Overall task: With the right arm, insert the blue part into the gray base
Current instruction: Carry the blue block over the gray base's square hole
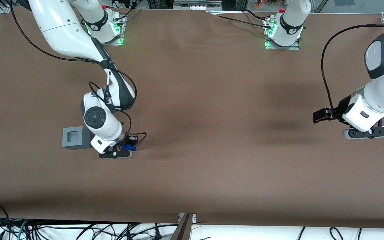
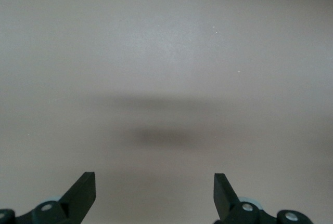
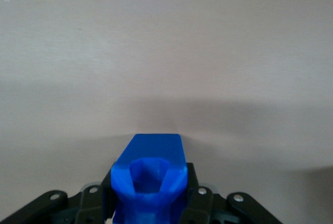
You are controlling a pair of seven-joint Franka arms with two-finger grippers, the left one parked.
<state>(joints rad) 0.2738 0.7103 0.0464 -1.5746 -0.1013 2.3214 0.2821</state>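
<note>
Our gripper (image 1: 126,146) sits low over the brown table (image 1: 212,110), just beside the gray base (image 1: 75,138), and in the right wrist view its two black fingers (image 3: 195,193) are pressed against either flank of the blue part (image 3: 150,174), so we read it as clamped on that piece. In the front view only a sliver of the blue part (image 1: 129,144) shows under the right arm (image 1: 103,125), close to the cloth; we cannot tell whether it is touching the table or just off it. The base stands upright with its square recess facing up, toward the working arm's end of the table from the gripper, nothing lying between them. To do this step well, we judge that we should lift straight up until the part clears the top rim of the base, travel sideways over the recess, square the part's facets to the recess walls, and only then descend slowly, easing off if it catches on an edge. The wrist itself already stands very close to the block, so a sideways move without height could nudge it. Room is generous: the cloth around both things is bare, and the table's edges are well apart from them.
</note>
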